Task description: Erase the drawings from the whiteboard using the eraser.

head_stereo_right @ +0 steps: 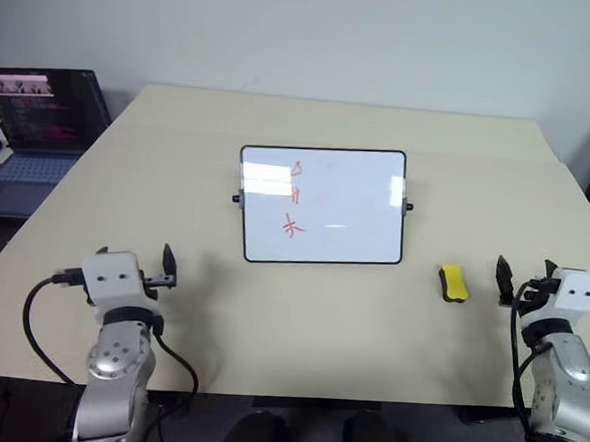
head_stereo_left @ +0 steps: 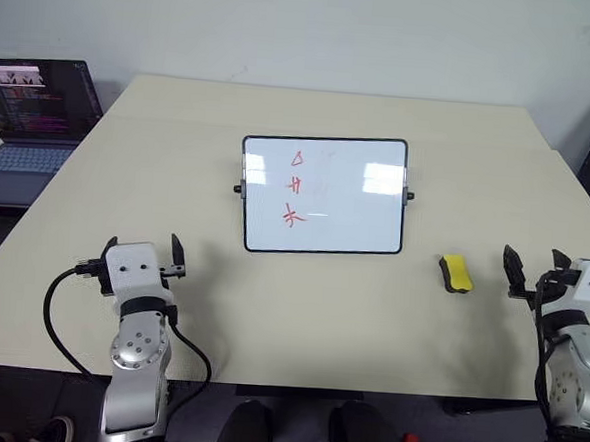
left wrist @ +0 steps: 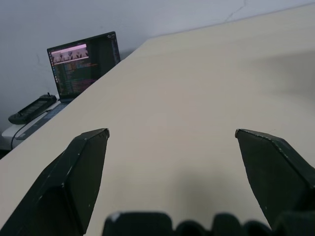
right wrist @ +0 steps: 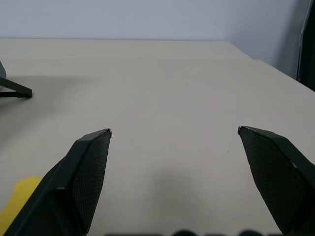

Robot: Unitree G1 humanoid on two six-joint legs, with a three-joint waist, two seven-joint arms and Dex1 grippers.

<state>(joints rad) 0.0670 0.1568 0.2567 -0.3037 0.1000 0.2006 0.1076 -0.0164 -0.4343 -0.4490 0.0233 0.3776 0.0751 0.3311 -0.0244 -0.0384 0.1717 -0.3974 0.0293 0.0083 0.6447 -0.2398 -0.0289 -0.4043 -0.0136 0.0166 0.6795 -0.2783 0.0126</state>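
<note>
Two pincers wide, empty. Eraser point(head_stereo_left: 456, 273) on counter point(head_stereo_left: 319, 313), just left of right pincer point(head_stereo_left: 533, 268), long axis running away from robot; left pincer point(head_stereo_left: 143, 251) well apart. Whiteboard point(head_stereo_left: 324, 194) centre, drawings point(head_stereo_left: 295, 187) intact.

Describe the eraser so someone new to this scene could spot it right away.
Start at the beige table and find the whiteboard standing near its middle. The eraser lies flat on the table to the board's right, between it and the right gripper. It is a small oblong block with a bright yellow top and dark underside, the only yellow thing on the table.
</note>
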